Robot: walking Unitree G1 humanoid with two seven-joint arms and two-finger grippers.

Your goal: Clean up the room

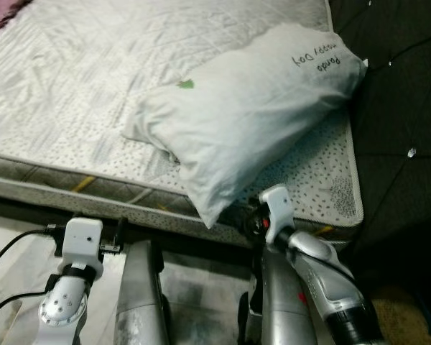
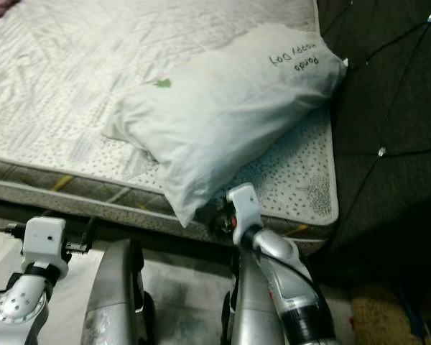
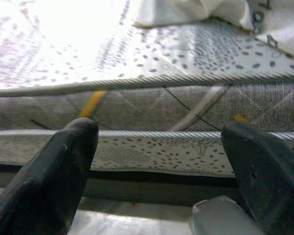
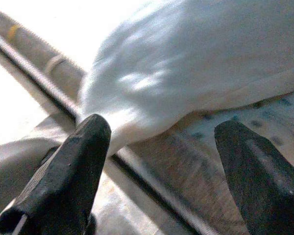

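Fingers (image 4: pixel 73 161) spread beside pillow (image 1: pixel 251 108) corner overhanging mattress (image 1: pixel 72 79).

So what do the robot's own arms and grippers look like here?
Both arms are silver metal. The left arm ends in a white boxy wrist block with black cables; the right arm has a black band and small red marks. Each gripper, left gripper and right gripper, has two thick black fingers.
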